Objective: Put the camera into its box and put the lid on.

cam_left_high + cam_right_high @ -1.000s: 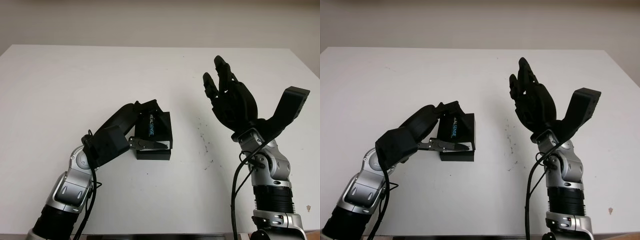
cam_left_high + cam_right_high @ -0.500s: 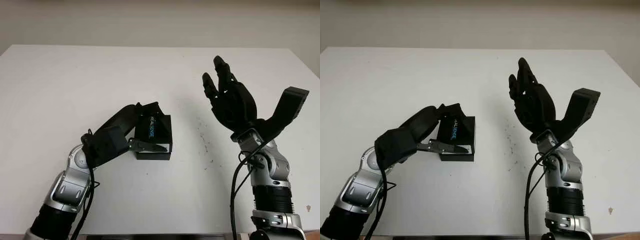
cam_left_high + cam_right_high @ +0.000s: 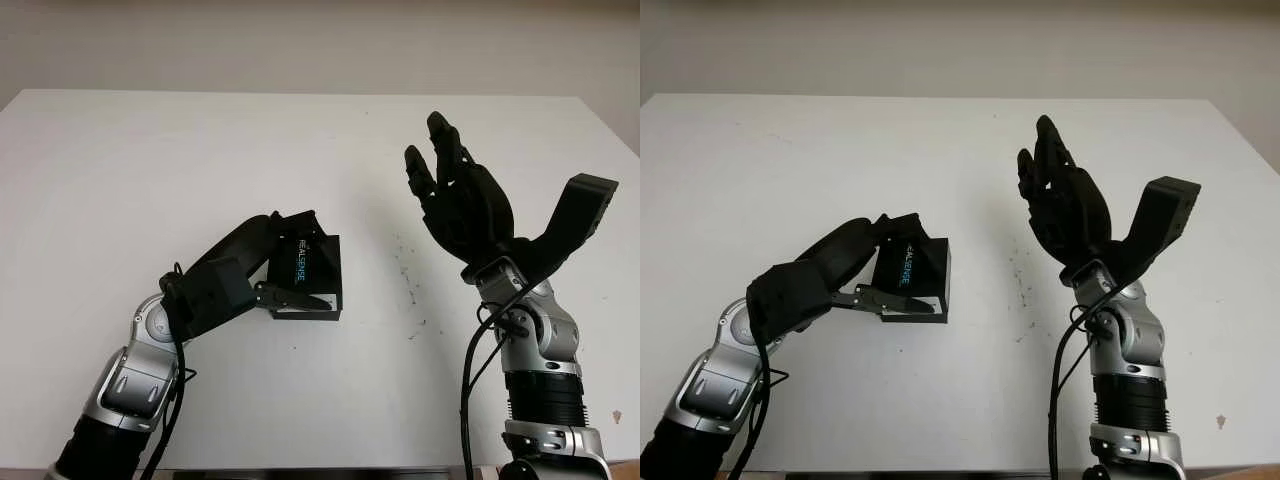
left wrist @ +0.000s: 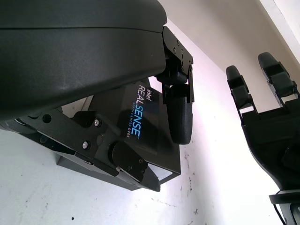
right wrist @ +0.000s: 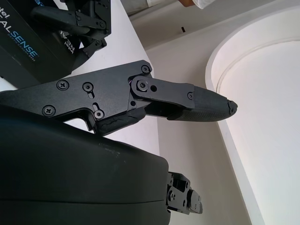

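White table [image 3: 150, 160]: left hand [image 3: 262, 262] clamps black RealSense lid [image 3: 308, 268] onto black box base [image 3: 305, 308], needing seating; right hand [image 3: 455, 195] open, raised

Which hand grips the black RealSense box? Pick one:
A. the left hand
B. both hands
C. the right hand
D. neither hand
A: the left hand has its fingers closed around the black RealSense box on the white table, while the right hand is raised, open and apart from it.
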